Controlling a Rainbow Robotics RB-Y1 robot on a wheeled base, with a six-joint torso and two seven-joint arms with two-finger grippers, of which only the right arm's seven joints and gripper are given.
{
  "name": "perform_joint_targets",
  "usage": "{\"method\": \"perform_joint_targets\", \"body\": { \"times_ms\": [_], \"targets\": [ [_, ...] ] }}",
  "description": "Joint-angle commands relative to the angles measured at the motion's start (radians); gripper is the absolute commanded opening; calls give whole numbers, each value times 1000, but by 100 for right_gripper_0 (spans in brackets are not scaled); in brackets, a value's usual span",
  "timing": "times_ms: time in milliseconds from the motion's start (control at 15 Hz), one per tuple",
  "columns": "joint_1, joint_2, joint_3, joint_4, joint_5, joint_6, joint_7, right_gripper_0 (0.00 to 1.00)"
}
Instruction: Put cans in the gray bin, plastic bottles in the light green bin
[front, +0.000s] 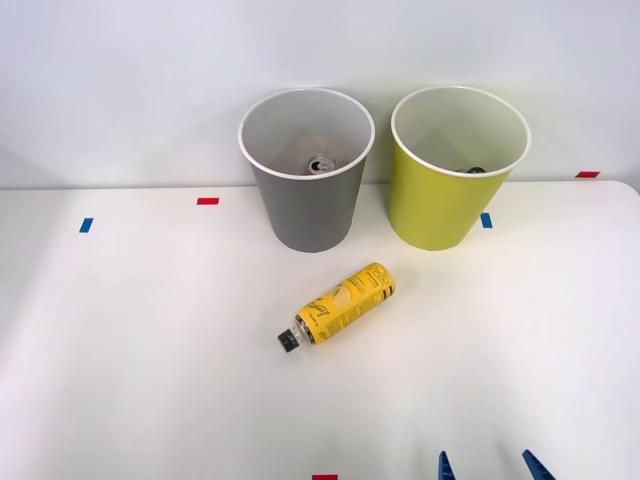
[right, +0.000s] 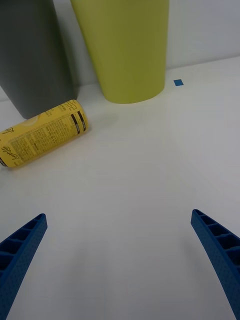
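Observation:
A yellow-labelled plastic bottle (front: 342, 305) (right: 42, 133) with a black cap lies on its side mid-table, cap pointing toward me and to the left. Behind it stand the gray bin (front: 306, 190) (right: 30, 55) with a can (front: 321, 164) inside, and to its right the light green bin (front: 450, 190) (right: 127, 47), where a dark-capped item (front: 475, 170) peeks over the rim. My right gripper (front: 490, 468) (right: 120, 255) hovers open near the table's front edge, right of the bottle and well short of it, nothing between its blue fingers.
Small red tape marks (front: 207, 201) and blue tape marks (front: 486, 220) dot the white table (front: 150, 350). A pale wall rises right behind the bins. Open tabletop lies between the gripper and the bottle.

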Motion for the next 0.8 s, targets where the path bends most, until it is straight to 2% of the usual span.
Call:
{"method": "perform_joint_targets", "body": {
  "times_ms": [67,800],
  "targets": [
    [0,0,0,0,0,0,0,100],
    [0,0,0,0,0,0,0,100]
  ]
}}
